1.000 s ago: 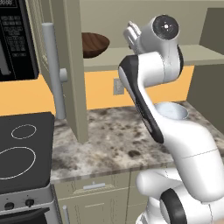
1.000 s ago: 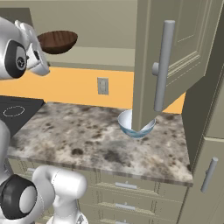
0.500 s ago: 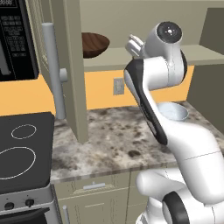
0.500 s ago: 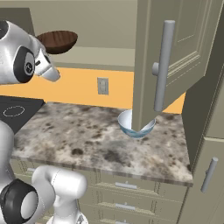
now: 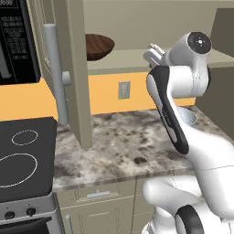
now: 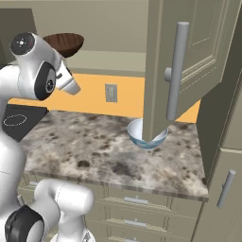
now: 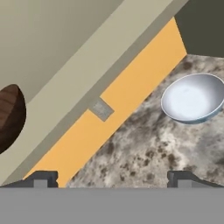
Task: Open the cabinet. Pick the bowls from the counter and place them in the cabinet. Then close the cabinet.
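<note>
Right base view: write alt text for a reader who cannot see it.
A white and light-blue bowl sits on the speckled counter, partly hidden behind an open cabinet door with a long silver handle. A dark wooden bowl rests on the cabinet shelf above, and the white robot arm rises at left.

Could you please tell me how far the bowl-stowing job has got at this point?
Done: the cabinet door stands open and the brown wooden bowl sits on the shelf. In hand: nothing; the pincer is open and empty, up beside the shelf. Left: the white and light-blue bowl still on the counter, then closing the cabinet.
</note>
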